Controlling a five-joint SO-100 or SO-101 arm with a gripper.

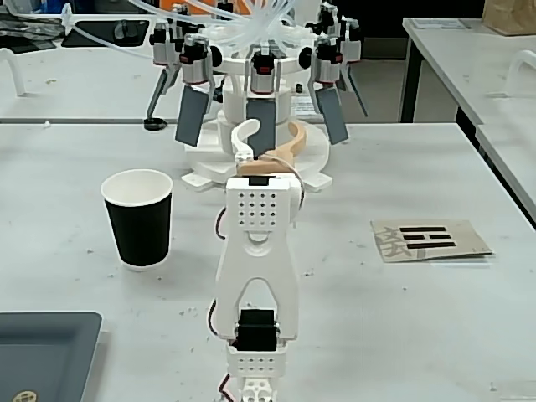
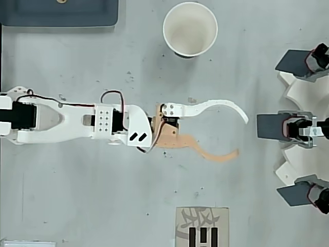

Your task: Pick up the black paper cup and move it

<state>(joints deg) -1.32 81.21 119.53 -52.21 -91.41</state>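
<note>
Overhead view: arm stretched out over the table, cup not yet touched.

Nothing of the task appears done: the black paper cup (image 2: 190, 29) stands upright and empty on the grey table (image 2: 92, 195), well apart from the gripper (image 2: 241, 136), whose white and tan fingers are spread wide with nothing between them; reaching, grasping, lifting and moving all seem left to do; in the fixed view the cup (image 1: 140, 219) stands to the left of the arm. The tabletop is pale and scuffed; a dark tray (image 1: 42, 356) lies at its near left corner, a printed card (image 1: 429, 240) to the right, and a white machine with grey paddles (image 1: 260, 113) beyond; further tables stand behind, though their clutter is too blurred to name.
</note>
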